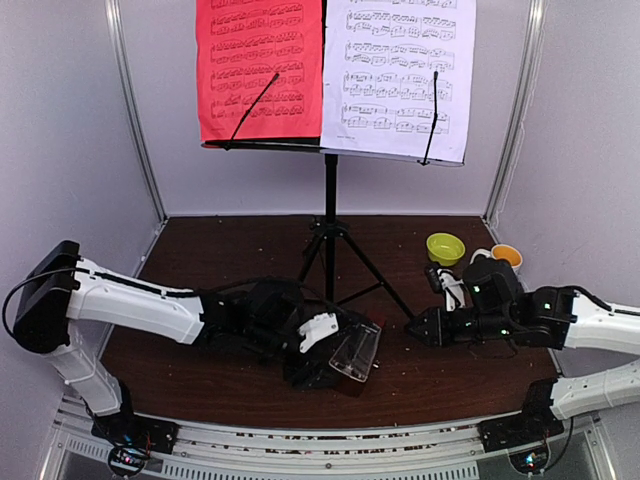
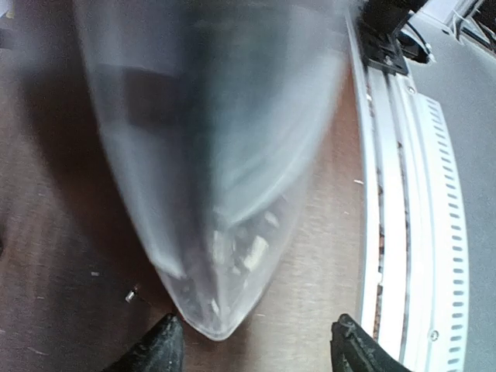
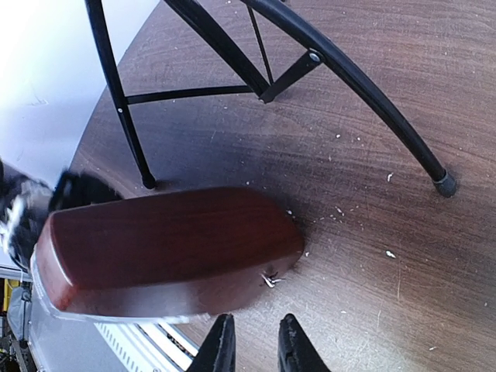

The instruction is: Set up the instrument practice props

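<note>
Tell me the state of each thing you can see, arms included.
music stand: upright on its tripod legs.
red sheet: propped on the stand, left half.
white sheet: propped on the stand, right half.
metronome: lying on its side, not standing.
clear cover: blurred; on or off, cannot tell.
left gripper: open, either side of the cover's tip.
right gripper: narrow gap, holding nothing.
green bowl: upright, looks empty.

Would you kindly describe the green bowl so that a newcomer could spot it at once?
Start at the black stand in the middle of the table and look right of its legs, toward the back right corner. The bowl sits there, open and lime green, while the mug beside it shows orange.
</note>
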